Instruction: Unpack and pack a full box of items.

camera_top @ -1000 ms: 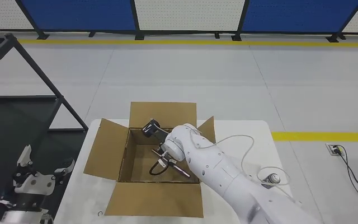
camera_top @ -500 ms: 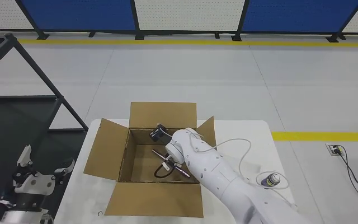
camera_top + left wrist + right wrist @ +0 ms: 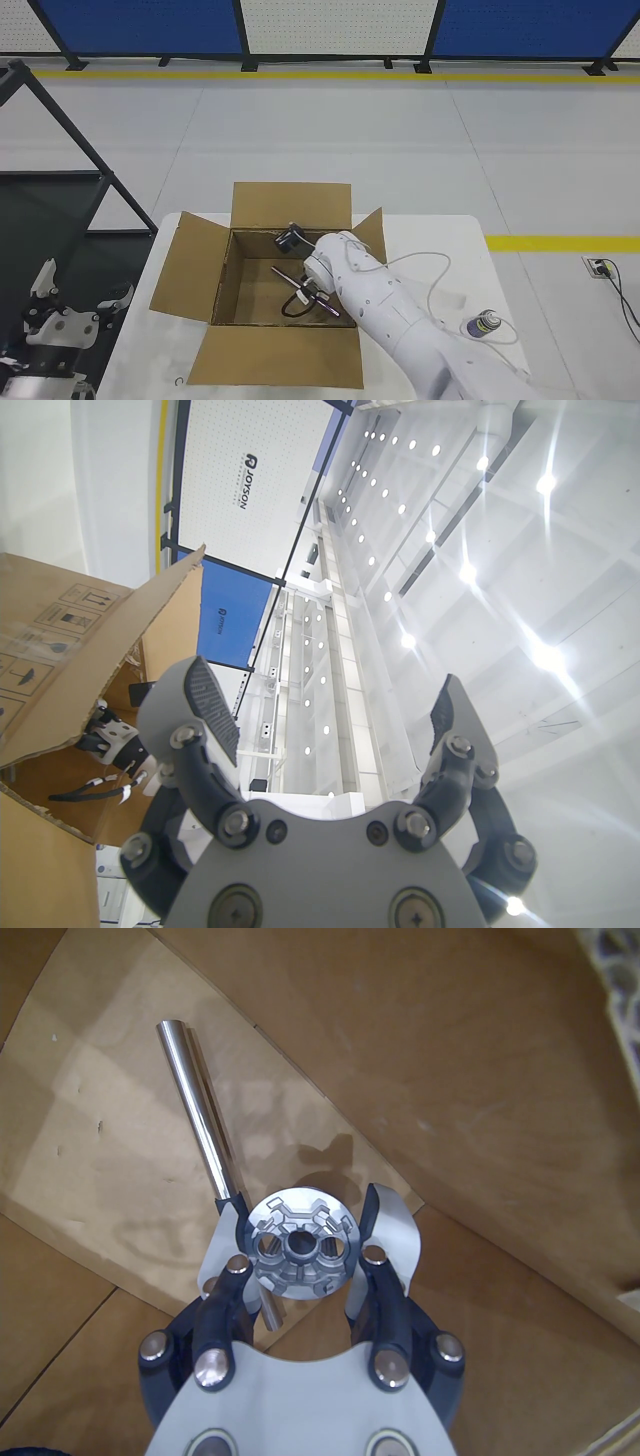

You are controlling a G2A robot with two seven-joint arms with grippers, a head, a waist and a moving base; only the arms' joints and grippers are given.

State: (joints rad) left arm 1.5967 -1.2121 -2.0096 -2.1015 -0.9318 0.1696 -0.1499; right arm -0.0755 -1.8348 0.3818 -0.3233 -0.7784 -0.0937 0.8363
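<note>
Inside the cardboard box (image 3: 290, 205), a metal disc (image 3: 300, 1248) is clasped by the right gripper (image 3: 300, 1202), its fingers closed against opposite edges of the rim; a steel rod (image 3: 197, 1098) is seen lying on the box floor just beside. The disc is judged heavy, rigid and slick, best held across the rim as now. The left gripper (image 3: 330, 695) is held wide open and empty beside the box.

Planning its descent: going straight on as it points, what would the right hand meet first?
Likely the steel rod, passing under one finger; otherwise the box floor, beneath its held disc. Depth is unclear.
</note>
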